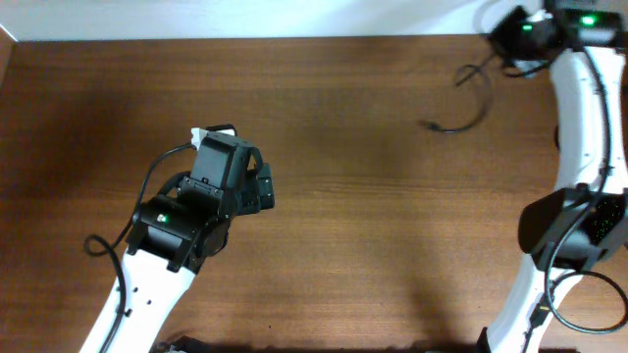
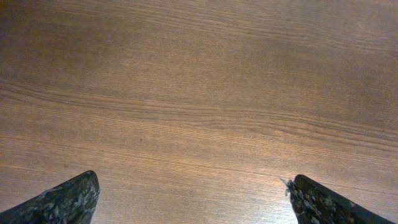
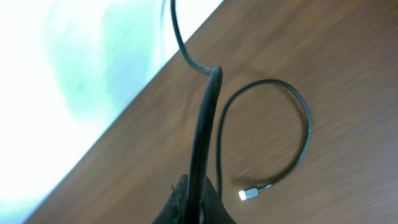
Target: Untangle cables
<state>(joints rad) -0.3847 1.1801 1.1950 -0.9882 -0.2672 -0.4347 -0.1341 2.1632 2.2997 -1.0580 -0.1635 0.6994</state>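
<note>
A thin black cable [image 1: 478,106] hangs from my right gripper [image 1: 512,39] at the table's far right edge. It curves down to the wood and ends in a plug [image 1: 430,125]. In the right wrist view the gripper [image 3: 198,202] is shut on the cable [image 3: 206,124], which loops round to a silver plug [image 3: 248,195]. My left gripper [image 1: 257,188] is at the table's left middle, open and empty. In the left wrist view its fingers [image 2: 193,196] are spread wide above bare wood.
The brown wooden table [image 1: 353,226] fills the view, with a white surface beyond its far edge [image 3: 74,74]. The right arm [image 1: 579,147] runs along the right side. A small white piece [image 1: 199,132] shows behind the left wrist.
</note>
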